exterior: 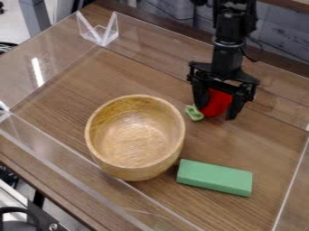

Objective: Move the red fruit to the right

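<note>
- I work over one wooden table (145, 77), its top fenced by low clear plastic walls (49, 63).
- One round wooden bowl (135, 136), empty, sits at the front left of centre; it is the biggest loose thing here.
- One flat green block (215, 177) lies just right of the bowl, close to the front wall.
- My one arm comes down from the top of the view and ends in my gripper (221, 106), which points straight down, right of the bowl and well apart from it.
- My two dark fingers (197, 94) stand spread apart, gripping nothing.
- The one red fruit (214, 104) rests on the table between those fingers, its green leafy cap (193, 112) poking out to the left. I cannot tell whether either finger touches it.
- My judgement: the fruit already lies on the right side, so the step in hand is letting go.
- To do that well, I should lift straight up with the fingers wide, so neither one nudges or rolls the fruit back toward the bowl.
</note>
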Available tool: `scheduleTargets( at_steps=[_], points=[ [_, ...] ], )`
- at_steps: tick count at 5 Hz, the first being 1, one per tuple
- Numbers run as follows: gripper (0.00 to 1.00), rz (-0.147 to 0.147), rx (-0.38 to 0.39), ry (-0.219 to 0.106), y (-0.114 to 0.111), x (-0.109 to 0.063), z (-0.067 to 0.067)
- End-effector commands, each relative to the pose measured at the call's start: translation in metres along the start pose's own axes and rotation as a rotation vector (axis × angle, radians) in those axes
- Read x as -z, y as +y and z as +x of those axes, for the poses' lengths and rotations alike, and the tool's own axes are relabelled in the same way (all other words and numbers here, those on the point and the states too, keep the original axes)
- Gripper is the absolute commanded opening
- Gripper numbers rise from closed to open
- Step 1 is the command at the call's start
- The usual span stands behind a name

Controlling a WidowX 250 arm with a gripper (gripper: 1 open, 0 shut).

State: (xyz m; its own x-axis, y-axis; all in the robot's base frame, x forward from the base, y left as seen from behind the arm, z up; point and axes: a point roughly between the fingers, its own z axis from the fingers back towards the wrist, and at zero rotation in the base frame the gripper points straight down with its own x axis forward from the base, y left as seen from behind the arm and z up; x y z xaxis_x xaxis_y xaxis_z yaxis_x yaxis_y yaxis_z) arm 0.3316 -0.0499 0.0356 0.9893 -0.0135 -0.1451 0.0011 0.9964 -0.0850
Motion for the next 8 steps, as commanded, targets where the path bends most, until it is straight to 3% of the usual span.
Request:
scheduleTargets(
  at_steps=[1,8],
  points=[
    [1.00,-0.011,0.022,-0.018,-0.005,-0.007,-0.001],
    [1.00,-0.086,0.056,0.040,-0.011,-0.013,-0.020]
  ],
)
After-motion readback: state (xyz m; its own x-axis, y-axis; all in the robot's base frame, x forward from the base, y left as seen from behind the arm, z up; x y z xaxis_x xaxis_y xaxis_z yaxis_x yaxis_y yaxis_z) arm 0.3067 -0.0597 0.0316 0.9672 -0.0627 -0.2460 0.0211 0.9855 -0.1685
